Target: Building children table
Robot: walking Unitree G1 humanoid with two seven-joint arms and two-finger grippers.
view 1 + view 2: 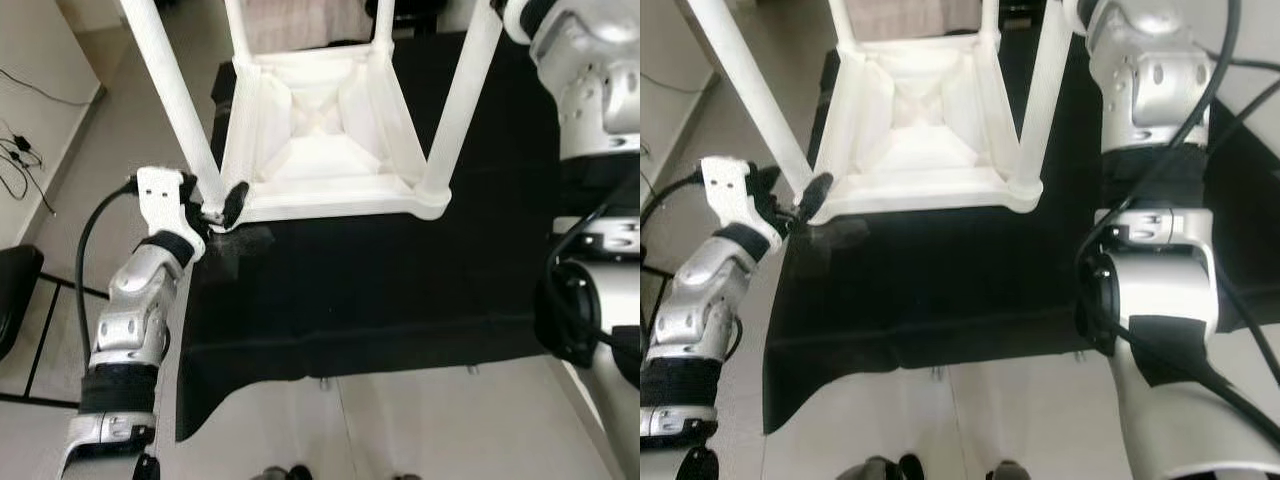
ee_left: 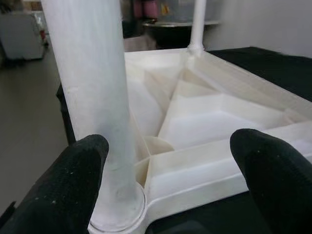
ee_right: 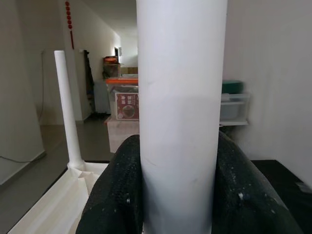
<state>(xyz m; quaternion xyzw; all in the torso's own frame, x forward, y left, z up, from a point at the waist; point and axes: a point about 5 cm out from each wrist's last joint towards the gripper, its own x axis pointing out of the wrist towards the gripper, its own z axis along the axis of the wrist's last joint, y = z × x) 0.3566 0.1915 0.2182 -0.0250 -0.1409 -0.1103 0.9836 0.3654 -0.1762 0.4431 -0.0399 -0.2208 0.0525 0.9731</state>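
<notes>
Upturned white children table point(image 1: 330, 140) on black cloth point(image 1: 380, 290), four legs rising as posts around the ribbed underside. Near-left leg point(image 2: 95, 97) just beside one finger of left gripper point(image 1: 222, 205), fingers spread wide across that corner, blocking passage there. Near-right leg point(image 3: 180, 117) clamped between fingers of right gripper point(image 3: 180, 204), no gap left. Open hollow between the legs, reachable from above. Wide bare stretch of cloth in front of the table. Free floor point(image 1: 120, 150) along the left side.

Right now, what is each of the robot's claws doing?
Left gripper: open, fingers either side of a white plastic table leg's base.
Right gripper: closed on another white table leg.
</notes>
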